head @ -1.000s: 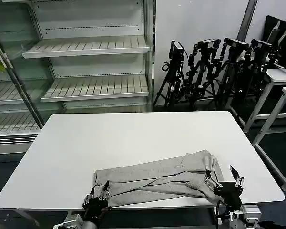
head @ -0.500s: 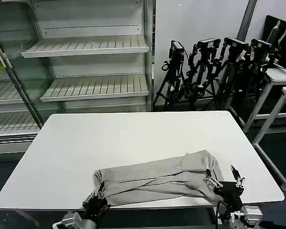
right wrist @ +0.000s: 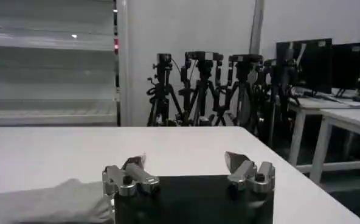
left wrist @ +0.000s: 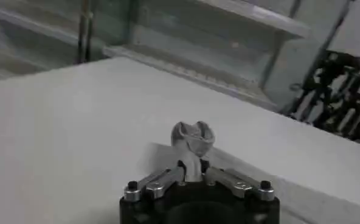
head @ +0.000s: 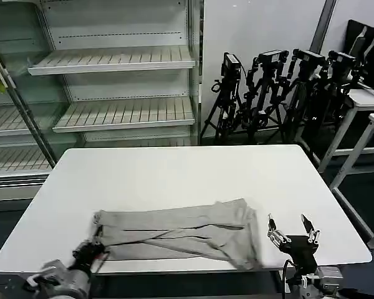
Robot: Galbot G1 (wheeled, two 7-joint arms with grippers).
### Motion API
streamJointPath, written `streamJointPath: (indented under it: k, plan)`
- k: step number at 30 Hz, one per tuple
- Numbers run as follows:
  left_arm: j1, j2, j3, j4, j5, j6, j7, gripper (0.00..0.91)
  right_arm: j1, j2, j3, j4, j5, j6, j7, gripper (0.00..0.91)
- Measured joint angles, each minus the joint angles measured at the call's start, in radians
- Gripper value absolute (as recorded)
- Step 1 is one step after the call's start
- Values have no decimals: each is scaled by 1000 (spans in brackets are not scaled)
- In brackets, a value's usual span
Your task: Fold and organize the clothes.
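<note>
**T-shirt stretched along the table's near edge**

The T-shirt, a long grey band, lies at the table's 6 o'clock edge. The left gripper, at 7 o'clock, pinches the shirt's end tight. The right gripper, at 5 o'clock, stands wide and empty just beside the other end. The step looks like straightening; next likely calls for regrasping that free end.

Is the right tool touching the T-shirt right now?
Apart. The head view shows the right tool open on the white table, with a strip of bare tabletop between it and the T-shirt.
</note>
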Motion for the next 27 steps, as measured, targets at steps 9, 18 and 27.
streamJointPath:
  k: [9, 18, 27]
  plan:
    - [-9, 73, -144, 0, -206, 42, 15, 60, 5, -3, -3, -14, 3, -3, -1, 907]
    - [-33, 21, -95, -98, -452, 92, 13, 60, -3, -2, -5, -32, 1, 3, -4, 907]
    - [-106, -82, 61, -126, -578, 101, 10, 60, 1, -11, -1, -48, 2, 6, -5, 907]
